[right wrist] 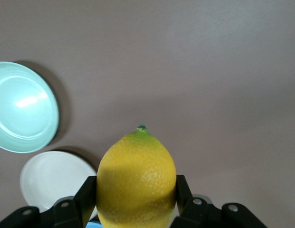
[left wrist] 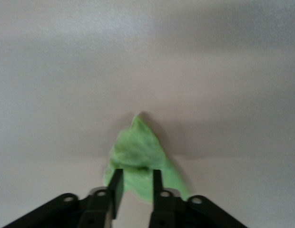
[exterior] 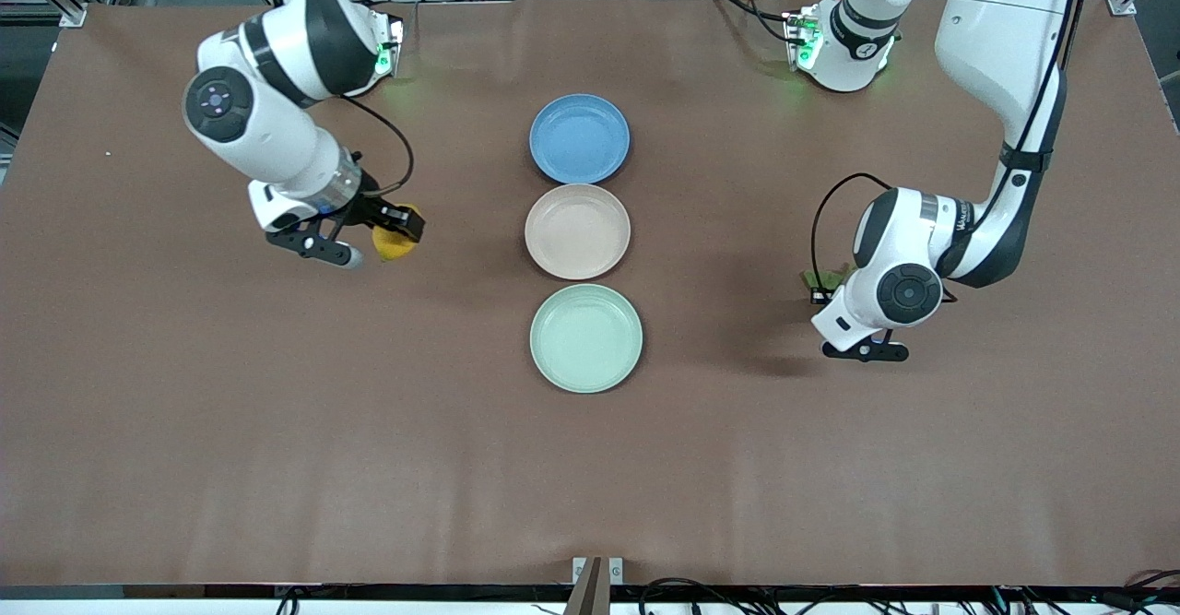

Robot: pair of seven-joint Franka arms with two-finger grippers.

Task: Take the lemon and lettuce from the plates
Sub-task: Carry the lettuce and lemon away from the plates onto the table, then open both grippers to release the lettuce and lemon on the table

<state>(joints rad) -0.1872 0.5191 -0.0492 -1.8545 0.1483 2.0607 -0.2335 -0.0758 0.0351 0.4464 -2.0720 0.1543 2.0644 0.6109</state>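
My right gripper is shut on the yellow lemon and holds it well above the bare table, toward the right arm's end. In the right wrist view the lemon fills the gap between the fingers of the gripper. My left gripper is low at the table toward the left arm's end, opening and letting go of the green lettuce. The lettuce sticks out past the gripper. The beige-pink plate and the mint green plate are empty.
A blue plate, also empty, stands in line with the other two, farthest from the front camera. The mint plate and the beige-pink plate show in the right wrist view. The brown table spreads wide around them.
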